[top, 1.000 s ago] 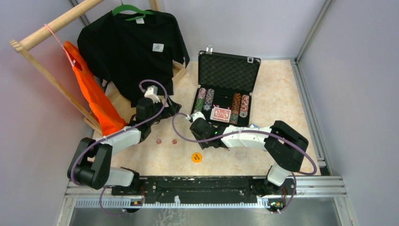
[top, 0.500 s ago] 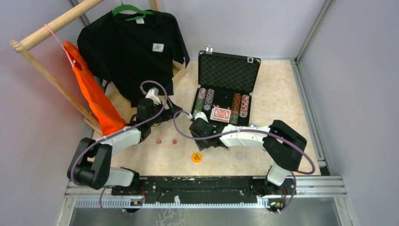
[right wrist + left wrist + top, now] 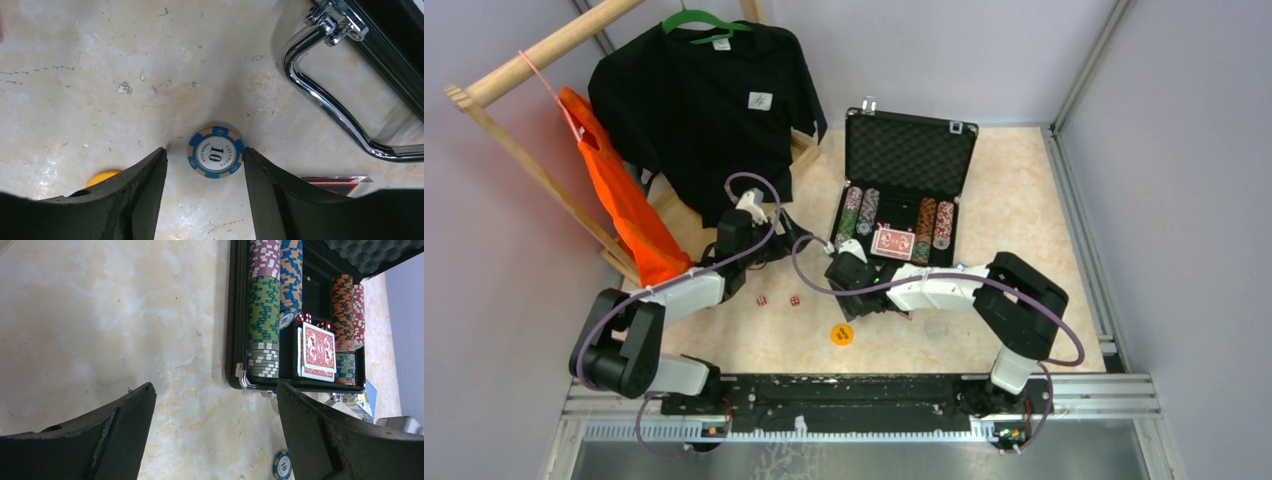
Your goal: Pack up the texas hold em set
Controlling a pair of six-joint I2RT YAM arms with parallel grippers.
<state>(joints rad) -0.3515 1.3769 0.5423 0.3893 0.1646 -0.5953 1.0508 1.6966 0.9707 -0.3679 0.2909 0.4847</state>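
Ok, status, nearest first. Orange token [image 3: 841,334] is loose on the table [image 3: 754,345] by the bases. Two dice [image 3: 762,300] lie a bit further in, also loose.

Right gripper [image 3: 205,150]: jaws apart, straddling a blue chip [image 3: 216,151] marked 10 that lies flat on the table just off the case handle [image 3: 325,107]. It isn't pinched; the chip sits close to one finger, with a gap at the other. A flat red-edged piece [image 3: 335,178] shows beside that finger; I can't tell what it is.

Left gripper [image 3: 216,387]: spread wide, holding nothing, over bare table beside the case [image 3: 234,340].

Case is open with the lid [image 3: 911,150] standing up at the far side. Chip rows [image 3: 263,305] fill both sides, cards [image 3: 317,350] are in the middle slot, and several packed dice [image 3: 303,317] sit just beyond them.

My read: mostly packed. Left to do: blue chip, the two loose dice, orange token, maybe that red piece, then shut the lid and latch. I'd close on the chip next. It's thin and lying flat, so it could skate out of the jaws.
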